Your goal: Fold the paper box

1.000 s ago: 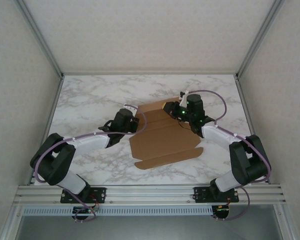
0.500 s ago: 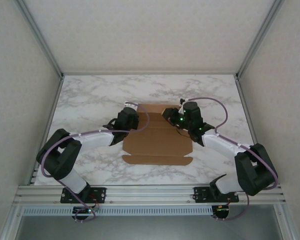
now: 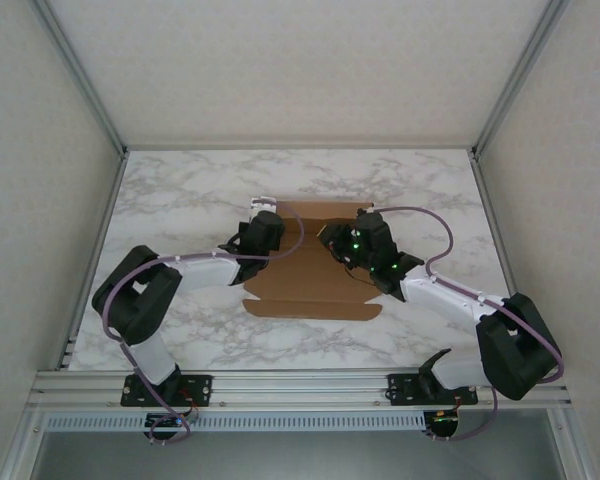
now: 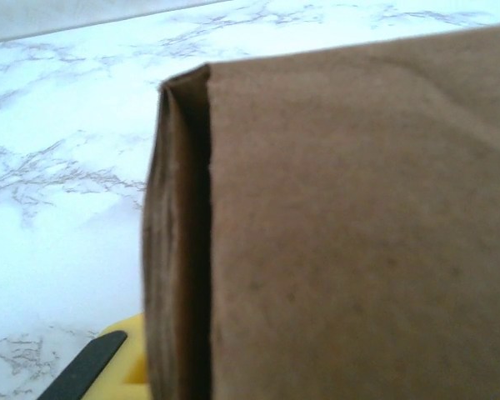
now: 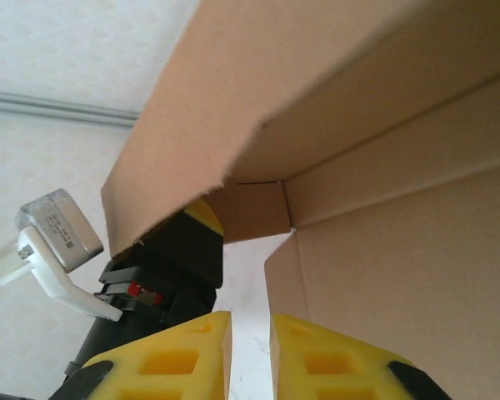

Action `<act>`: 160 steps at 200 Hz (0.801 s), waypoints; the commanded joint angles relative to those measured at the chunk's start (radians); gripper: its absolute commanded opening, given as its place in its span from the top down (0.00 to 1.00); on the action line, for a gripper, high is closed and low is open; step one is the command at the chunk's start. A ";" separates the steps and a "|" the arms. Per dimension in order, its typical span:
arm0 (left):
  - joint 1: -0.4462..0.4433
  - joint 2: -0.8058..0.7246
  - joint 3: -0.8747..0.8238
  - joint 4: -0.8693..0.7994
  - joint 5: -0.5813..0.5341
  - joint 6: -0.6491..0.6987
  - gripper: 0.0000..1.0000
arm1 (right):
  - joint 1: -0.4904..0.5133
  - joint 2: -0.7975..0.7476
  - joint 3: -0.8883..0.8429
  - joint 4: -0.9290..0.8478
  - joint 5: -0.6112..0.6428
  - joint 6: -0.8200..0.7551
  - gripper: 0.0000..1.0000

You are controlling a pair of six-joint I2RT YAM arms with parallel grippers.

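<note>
The left gripper (image 3: pixel 264 233) sits at the left edge of the paper box (image 3: pixel 315 285). In the left wrist view, one yellow finger (image 4: pixel 96 365) with a black pad shows just beside a folded cardboard edge (image 4: pixel 179 233). We cannot tell whether the jaws are clamped on that edge or only resting against it.

The box lies at the centre of the marble table (image 3: pixel 180 190), between the two grippers. Its near flap is flat on the surface.

The right gripper (image 3: pixel 332 240) is at the far right part of the box. In the right wrist view, its jaws (image 5: pixel 250 321) stand a narrow gap apart with nothing between them. A raised panel (image 5: pixel 233 100) hangs over them, and a side wall meets a corner just ahead.

Changes over the last second:
- The sheet lay skewed, with its near flap running diagonally. It now sits square, its near edge parallel to the front rail (image 3: pixel 300 383).
- The left gripper has moved slightly toward the far edge, the right one slightly toward the near edge.

We judge that the blank is now aligned and that wall-raising is under way. The near flap is not yet folded.

We can read no brand, label or print on the plain brown cardboard. The only markings we see are the green lights on the right wrist (image 3: pixel 365 238) and a printed label on the left arm's camera.
</note>
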 commanded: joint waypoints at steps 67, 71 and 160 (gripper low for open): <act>0.022 -0.016 -0.026 0.018 0.116 0.055 1.00 | -0.024 -0.108 0.095 -0.195 0.086 -0.154 0.50; 0.026 -0.019 -0.025 0.017 0.137 0.063 1.00 | -0.029 -0.118 0.106 -0.216 0.084 -0.175 0.48; 0.052 -0.064 0.073 -0.127 0.509 0.281 1.00 | -0.094 -0.109 0.445 -0.619 0.088 -0.560 0.49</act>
